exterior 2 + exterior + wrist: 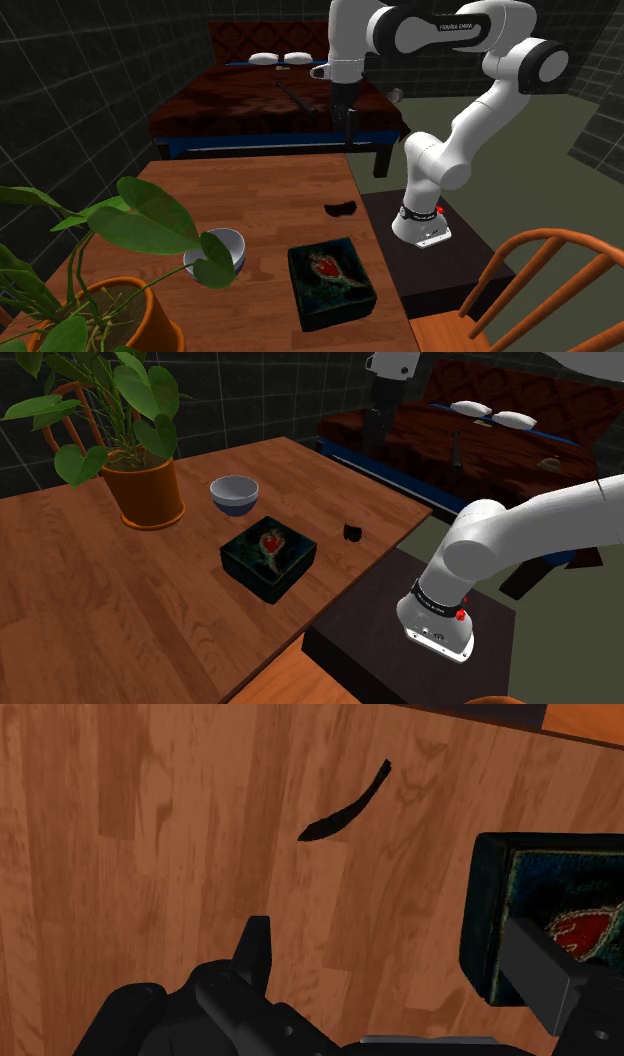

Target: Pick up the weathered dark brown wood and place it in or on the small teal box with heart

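Gripper (395, 962) hangs wide open and empty over the wooden table (150, 854); dark curved wood piece (345, 809) lies beyond its fingertips; teal heart box (483, 919) sits beside one finger.

One plant (120, 412), one bowl (233, 494), one box (268, 557), one wood piece (352, 533) — two pillows (470, 408).

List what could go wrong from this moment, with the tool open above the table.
The dark wood is small and slender, standing on its thin edge on the table; the open tool may miss it or scrape the top.
It sits near the table's edge; a nudge could push it off.
The teal box stands close by; a finger might clip it.
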You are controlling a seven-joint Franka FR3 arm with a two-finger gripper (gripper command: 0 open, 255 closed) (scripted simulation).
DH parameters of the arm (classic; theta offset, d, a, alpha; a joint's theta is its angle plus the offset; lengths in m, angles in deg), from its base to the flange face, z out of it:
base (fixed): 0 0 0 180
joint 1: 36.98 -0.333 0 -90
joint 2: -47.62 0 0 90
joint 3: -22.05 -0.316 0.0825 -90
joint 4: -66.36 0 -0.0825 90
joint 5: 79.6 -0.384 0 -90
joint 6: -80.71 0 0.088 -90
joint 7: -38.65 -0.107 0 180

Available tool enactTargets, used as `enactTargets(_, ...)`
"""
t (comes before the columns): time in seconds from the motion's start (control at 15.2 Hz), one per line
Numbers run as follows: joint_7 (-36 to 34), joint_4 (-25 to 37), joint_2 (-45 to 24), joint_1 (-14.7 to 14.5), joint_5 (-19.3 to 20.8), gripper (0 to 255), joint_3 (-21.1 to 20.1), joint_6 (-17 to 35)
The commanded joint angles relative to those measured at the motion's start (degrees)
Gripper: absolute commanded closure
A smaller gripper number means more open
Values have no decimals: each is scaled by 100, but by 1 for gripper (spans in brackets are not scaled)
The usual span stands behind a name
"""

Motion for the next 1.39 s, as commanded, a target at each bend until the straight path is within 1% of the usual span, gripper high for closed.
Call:
enactTargets(0.0, 0, 0, 0, 0, 0, 0, 0, 0)
enactTargets(0.4, -1099, -1390, 360, 364, -237, 0, -218, 1121)
enactTargets(0.73, -2006, -2417, 440, 612, -505, 0, -463, 2157)
enactTargets(0.92, -2554, -2965, 343, 717, -707, 0, -642, 2861)
enactTargets(1.19, -3247, -3559, -12, 793, -1025, 0, -906, 3889)
enactTargets(1.32, -3239, -3645, -164, 775, -1056, 0, -923, 4126)
